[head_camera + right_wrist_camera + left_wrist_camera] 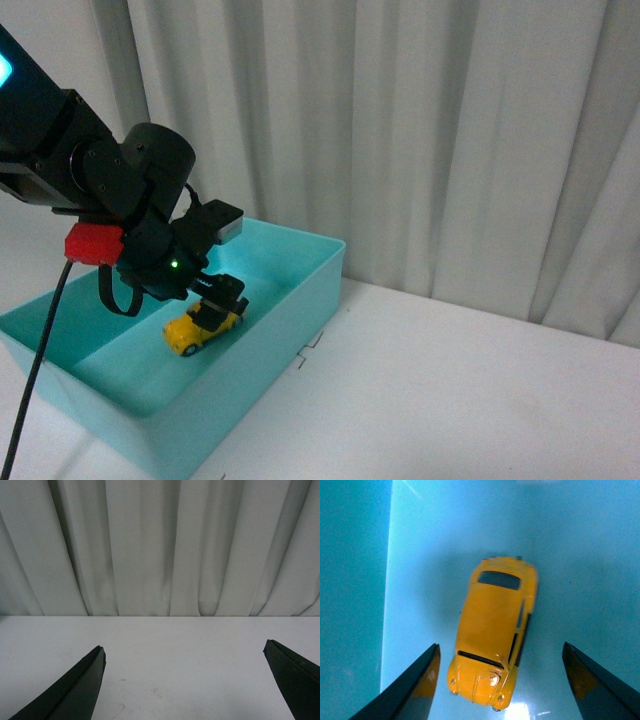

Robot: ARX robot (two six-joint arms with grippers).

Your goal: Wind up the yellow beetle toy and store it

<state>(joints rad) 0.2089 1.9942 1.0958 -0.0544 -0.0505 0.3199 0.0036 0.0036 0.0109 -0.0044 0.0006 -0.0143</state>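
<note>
Since yellow beetle toy [495,630] sits on floor of teal bin [255,370] at table's [460,390] left edge, storing looks done. Winding: cannot tell. Left gripper [500,646] hangs over toy, spread wide, not touching. Right gripper [184,647] spread wide too, holds nothing.

The left hand [224,297] points downward, spread wide apart; the right hand [184,645] is spread wide too.
</note>
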